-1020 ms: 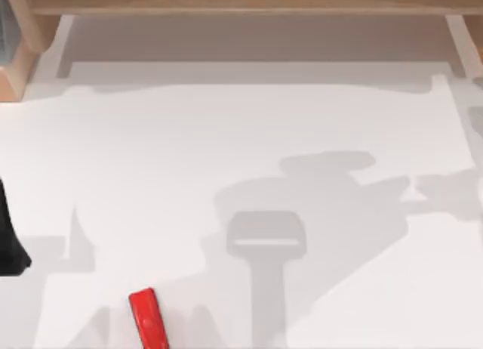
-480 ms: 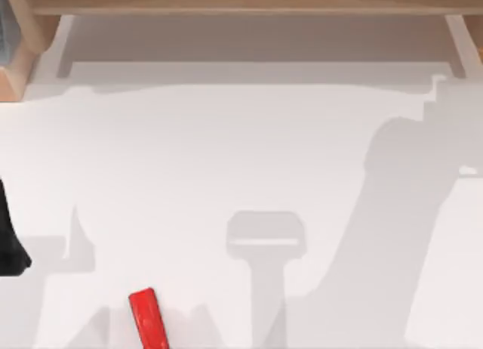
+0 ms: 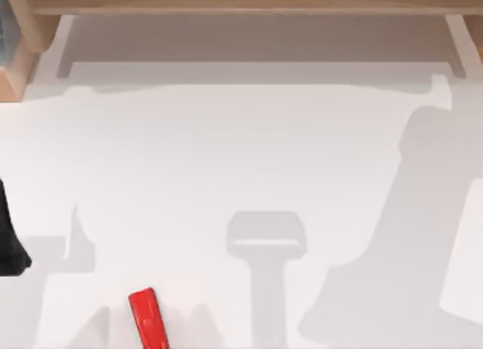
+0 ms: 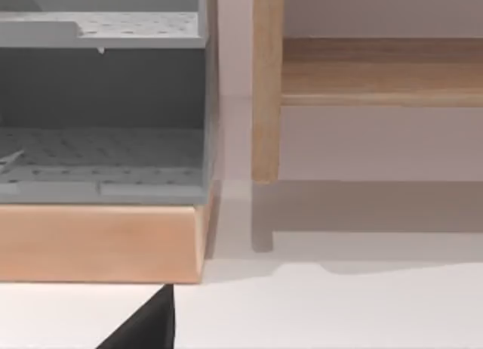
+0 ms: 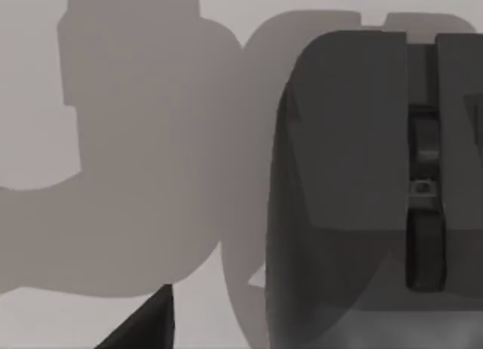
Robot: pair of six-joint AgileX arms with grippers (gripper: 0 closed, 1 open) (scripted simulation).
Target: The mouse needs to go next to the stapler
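- The mouse (image 5: 355, 198) lies very close under the right arm's wrist camera, on the white table (image 5: 30, 319). It is dark grey and its scroll wheel (image 5: 424, 149) faces up.
- A dark tip of the right gripper (image 5: 147, 325) pokes in just beside the mouse and does not touch it. I cannot tell if this gripper is open or closed, and it holds nothing that I can see.
- The right arm hangs over the mouse and looks down on it. Its big grey shadow (image 5: 143, 152) falls on the table beside the mouse.
- The stapler (image 3: 148, 319) is a small red bar at the near edge of the table. It lies flat, with nothing touching it.
- A black shape (image 3: 9, 243) sits at the table's edge, left of the stapler and a bit farther back.
- The right arm's shadow (image 3: 407, 236) lies well to the right of the stapler. 1 second ago it lay much nearer the stapler, in the middle of the table. The stapler and the black shape have not moved.
- The left arm is parked. A dark tip of the left gripper (image 4: 147, 326) shows, and I cannot tell if it is open or closed.
- Far behind the stapler stand a wooden shelf (image 3: 241, 0) and a grey rack (image 4: 102, 100).
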